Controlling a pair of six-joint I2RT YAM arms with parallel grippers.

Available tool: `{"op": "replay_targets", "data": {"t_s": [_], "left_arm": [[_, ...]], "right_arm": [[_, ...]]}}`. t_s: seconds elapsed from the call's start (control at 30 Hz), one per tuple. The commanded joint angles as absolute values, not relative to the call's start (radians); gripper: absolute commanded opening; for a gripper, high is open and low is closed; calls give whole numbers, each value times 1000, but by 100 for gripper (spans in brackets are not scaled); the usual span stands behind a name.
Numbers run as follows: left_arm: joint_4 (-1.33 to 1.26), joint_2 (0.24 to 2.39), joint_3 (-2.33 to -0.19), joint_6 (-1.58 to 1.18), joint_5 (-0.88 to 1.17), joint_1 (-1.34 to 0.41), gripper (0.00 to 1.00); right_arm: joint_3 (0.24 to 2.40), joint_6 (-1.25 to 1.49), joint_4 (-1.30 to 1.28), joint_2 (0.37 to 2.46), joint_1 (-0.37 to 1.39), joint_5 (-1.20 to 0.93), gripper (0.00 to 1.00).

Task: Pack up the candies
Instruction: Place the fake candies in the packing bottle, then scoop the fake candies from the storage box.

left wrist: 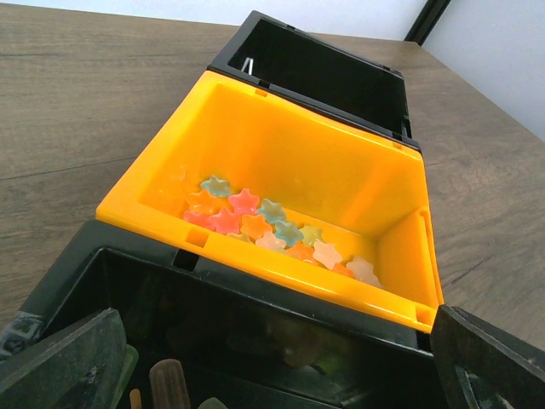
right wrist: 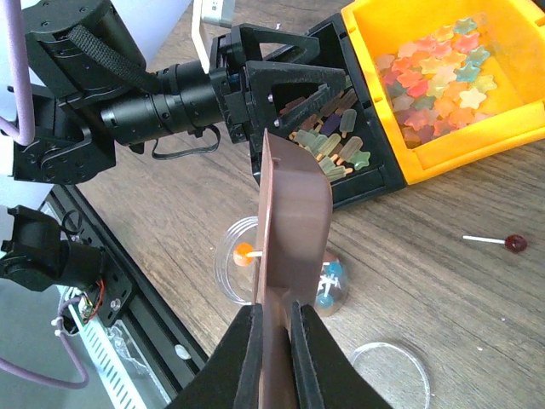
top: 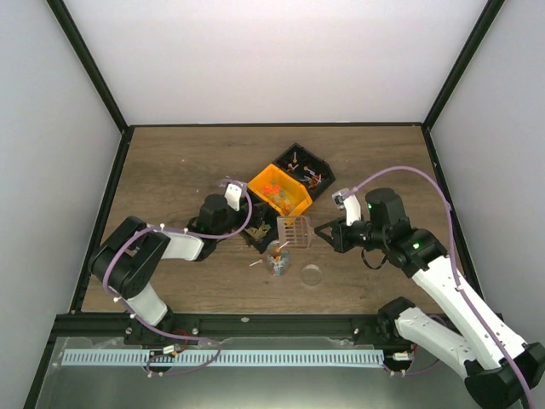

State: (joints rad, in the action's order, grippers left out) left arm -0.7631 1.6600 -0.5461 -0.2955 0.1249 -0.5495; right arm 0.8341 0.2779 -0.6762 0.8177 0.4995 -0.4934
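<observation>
The right gripper (right wrist: 274, 311) is pinching a thin brown translucent plastic piece (right wrist: 294, 213), its jaws nearly together. It is holding the piece up just in front of the bright orange plastic bin (right wrist: 464, 149). The piece is showing edge-on at the wrist, so its shape is hard to make out; from above it is looking like a small slatted basket.

It is hiding much of the small clear round cup (right wrist: 226, 260) in front of the orange bin, where a few stick sweets are peeking out.

The candies (left wrist: 244, 202), tiny star-shaped sweets in mixed colours, are lying mostly inside the orange bin. More are sitting dimly in the black plastic bin (left wrist: 255, 285) touching its near side.

The left gripper (left wrist: 277, 349) is hovering wide open over that black bin, gripping nothing, its fingers cut off at the frame corners.

A flat clear round lid (right wrist: 387, 371) is lying near the cup.
</observation>
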Motion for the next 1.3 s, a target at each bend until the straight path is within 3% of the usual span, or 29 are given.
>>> {"op": "replay_targets", "data": {"t_s": [0.0, 0.53, 0.8, 0.97, 1.17, 1.27], "left_arm": [[-723, 1688, -543, -321, 147, -548, 100], [-719, 1666, -541, -314, 159, -548, 100], [-631, 1602, -596, -280, 137, -548, 100], [-524, 1572, -691, -223, 136, -548, 100], [-396, 1569, -812, -137, 140, -518, 100], [-344, 1583, -849, -110, 165, -478, 93]], "right_arm": [[898, 283, -693, 825, 538, -425, 1], [906, 400, -568, 800, 558, -328, 1], [876, 591, -436, 825, 510, -105, 1], [849, 635, -318, 855, 405, -227, 1], [941, 621, -362, 1045, 355, -325, 1], [946, 634, -325, 1065, 354, -337, 1]]}}
